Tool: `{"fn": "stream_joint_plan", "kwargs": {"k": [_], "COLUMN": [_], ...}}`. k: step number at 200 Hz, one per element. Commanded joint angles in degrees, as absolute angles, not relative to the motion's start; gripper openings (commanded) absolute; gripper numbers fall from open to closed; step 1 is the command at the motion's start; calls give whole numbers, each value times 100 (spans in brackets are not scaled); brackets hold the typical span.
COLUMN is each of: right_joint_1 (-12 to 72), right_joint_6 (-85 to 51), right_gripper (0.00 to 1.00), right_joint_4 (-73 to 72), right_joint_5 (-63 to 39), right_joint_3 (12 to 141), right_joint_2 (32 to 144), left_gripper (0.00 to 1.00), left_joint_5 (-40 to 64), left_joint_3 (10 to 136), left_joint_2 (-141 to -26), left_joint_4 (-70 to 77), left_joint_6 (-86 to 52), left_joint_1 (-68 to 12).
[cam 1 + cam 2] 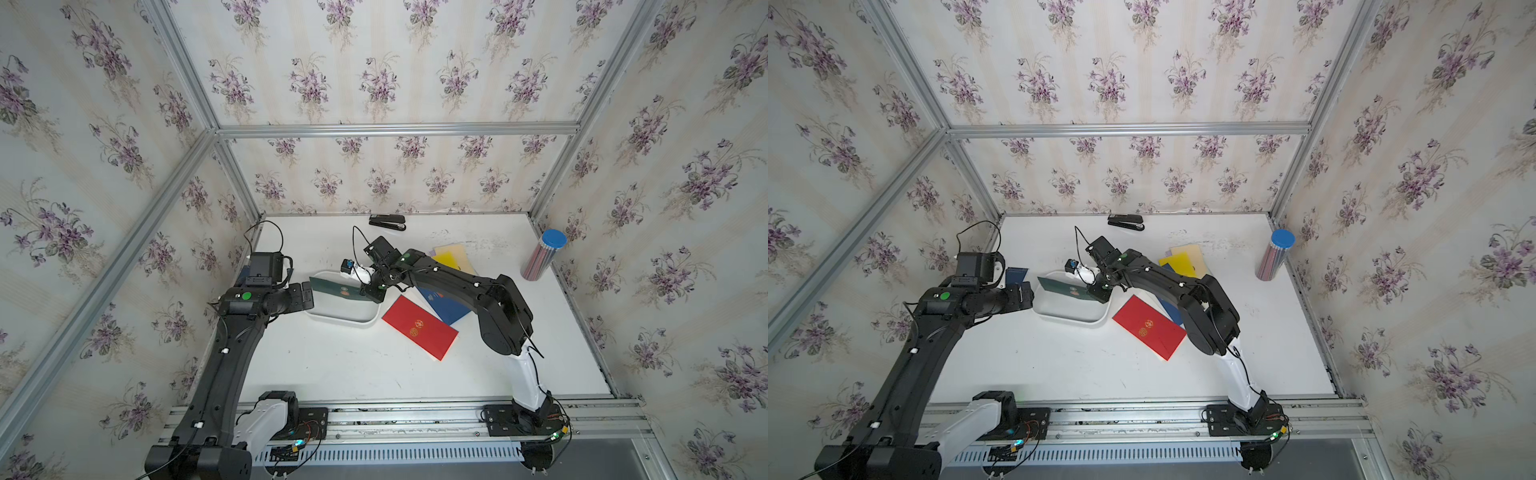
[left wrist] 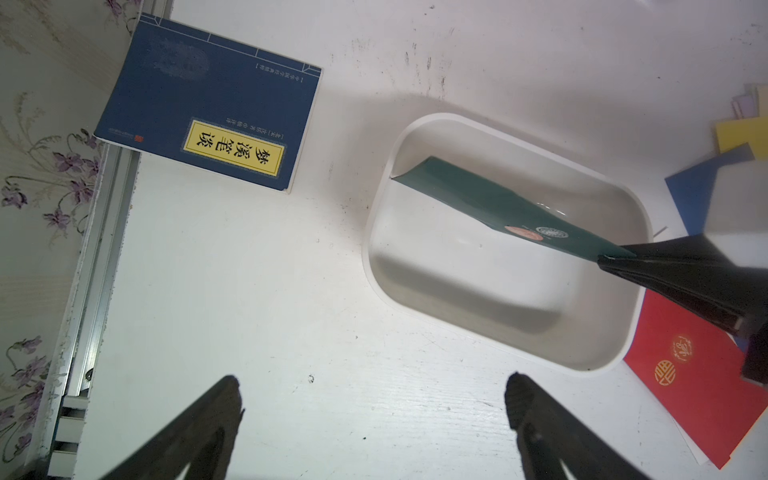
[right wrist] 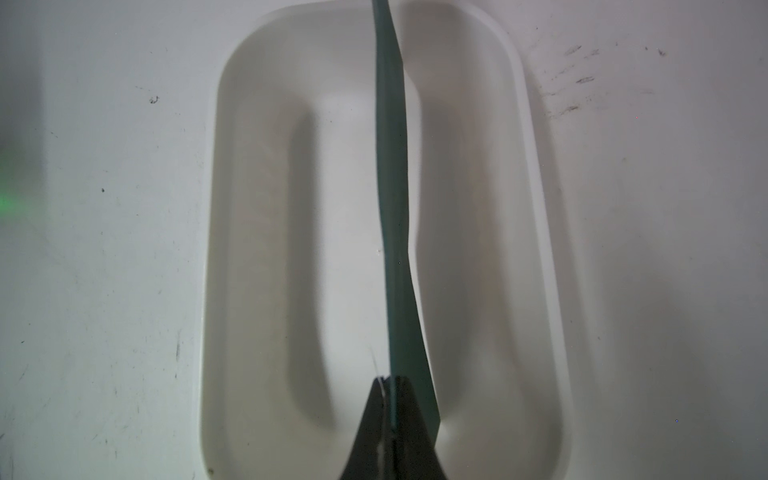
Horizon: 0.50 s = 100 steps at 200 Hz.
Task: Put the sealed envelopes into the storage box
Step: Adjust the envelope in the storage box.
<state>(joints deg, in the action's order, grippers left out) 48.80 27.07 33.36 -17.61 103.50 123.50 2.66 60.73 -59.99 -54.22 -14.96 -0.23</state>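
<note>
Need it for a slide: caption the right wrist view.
Shut right gripper holds a green envelope edge-on over the white storage box.

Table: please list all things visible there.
shallow plastic storage box: 1, white, centre-left.
held paper envelope: 1, dark green, edge-up over box.
flat paper envelope: 1, red, right of box.
half-hidden paper envelope: 1, navy, under right arm.
paper envelope pile: 1, yellow-topped, behind right arm.
book with yellow label: 1, dark blue, left edge.
stapler: 1, black, far edge.
lidded pencil tube: 1, clear, blue lid, right edge.
left tool: 1, black, open beside box.
right tool: 1, black, shut on held envelope.
</note>
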Motion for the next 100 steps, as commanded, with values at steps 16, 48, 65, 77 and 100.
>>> {"fn": "stream_joint_plan", "kwargs": {"k": [16, 48, 65, 77, 100], "right_joint_1": [4827, 4783, 4734, 4712, 4660], "right_joint_6": [2962, 2968, 2919, 2927, 2829], "right_gripper": [1, 3, 5, 6, 17], "right_joint_4": [4180, 4282, 4237, 4216, 4061], "right_joint_5": [-1866, -1949, -1912, -1888, -1790], "right_joint_3": [10797, 11044, 11111, 11144, 11162], "right_joint_2": [12539, 12739, 12851, 12910, 12961], "left_gripper": [100, 100, 100, 100, 100], "left_joint_5": [281, 312, 390, 482, 484], "left_joint_3": [6068, 6080, 6069, 6039, 6002], "left_joint_2": [-6037, -6064, -6057, -6006, -5968], "left_joint_4": [-5303, -5308, -5293, -5241, -5202], "left_joint_6": [-1498, -1494, -1444, -1415, -1416], "left_joint_1": [-18, -18, -18, -18, -18]}}
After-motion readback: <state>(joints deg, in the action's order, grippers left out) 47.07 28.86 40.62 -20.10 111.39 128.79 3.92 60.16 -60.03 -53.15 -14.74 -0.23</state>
